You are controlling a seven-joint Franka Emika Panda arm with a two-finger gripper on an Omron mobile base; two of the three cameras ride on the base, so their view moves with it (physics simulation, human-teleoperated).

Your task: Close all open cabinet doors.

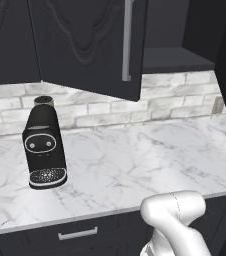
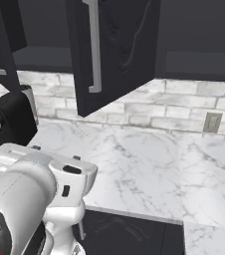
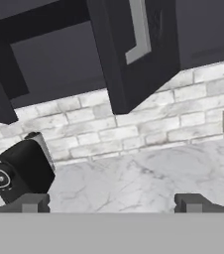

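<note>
Both base cams sat behind the arm, left and right, looking forward and down over the marble counter [image 1: 135, 165]. They shared the open cabinet door [image 1: 92, 45] and coffee machine [image 1: 44, 145]. The hand cam sat low, tilted up at that same door and brick wall [image 3: 183, 114].
</note>
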